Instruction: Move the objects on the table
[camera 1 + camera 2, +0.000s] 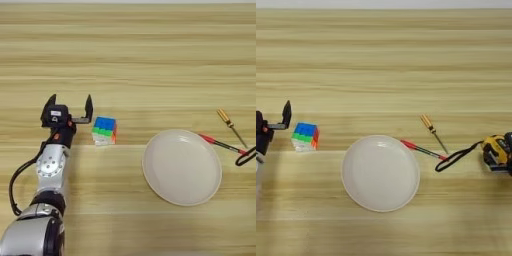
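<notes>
The multicoloured puzzle cube rests on the light-wood table at the left. My left gripper is open just left of the cube and slightly behind it, with nothing between its fingers; its right finger stands close to the cube's back left corner. At the right lie the amber-handled screwdriver and the red-and-black pen, the pen's red end near the plate's rim. The yellow-and-black tape measure sits at the far right, and its black strap loops toward the pen's tip. The right gripper is just in view at the far right edge.
A round white plate lies empty between the cube and the pen, toward the front of the table. My left arm reaches up from the lower left corner.
</notes>
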Tool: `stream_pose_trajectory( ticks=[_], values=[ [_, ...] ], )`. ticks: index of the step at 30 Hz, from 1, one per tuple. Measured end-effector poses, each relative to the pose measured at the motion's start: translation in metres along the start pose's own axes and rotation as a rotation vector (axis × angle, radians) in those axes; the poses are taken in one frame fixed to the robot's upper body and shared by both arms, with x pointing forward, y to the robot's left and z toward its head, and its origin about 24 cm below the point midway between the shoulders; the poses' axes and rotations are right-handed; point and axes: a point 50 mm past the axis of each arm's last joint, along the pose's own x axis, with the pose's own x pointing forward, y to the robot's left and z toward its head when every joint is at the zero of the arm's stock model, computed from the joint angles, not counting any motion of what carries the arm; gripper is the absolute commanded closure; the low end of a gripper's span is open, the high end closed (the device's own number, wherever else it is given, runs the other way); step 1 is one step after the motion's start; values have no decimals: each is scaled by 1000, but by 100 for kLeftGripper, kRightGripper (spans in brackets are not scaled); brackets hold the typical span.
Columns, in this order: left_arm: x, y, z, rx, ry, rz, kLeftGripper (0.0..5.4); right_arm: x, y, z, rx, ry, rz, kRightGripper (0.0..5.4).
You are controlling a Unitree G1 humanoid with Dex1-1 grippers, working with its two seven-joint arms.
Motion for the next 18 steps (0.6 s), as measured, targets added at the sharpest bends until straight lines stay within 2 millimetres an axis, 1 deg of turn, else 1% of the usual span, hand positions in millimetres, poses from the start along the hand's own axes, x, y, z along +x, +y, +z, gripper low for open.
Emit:
stream_pose_trajectory(
  ticks=[16,17,18],
  values=[
    [-4,2,1,8,-19,6,0,2,5,-5,13,37,3,3],
    [-5,3,1,9,-19,8,0,2,5,-5,12,38,0,22],
    [-5,3,1,9,-19,8,0,2,5,-5,10,39,-2,24]
  ],
)
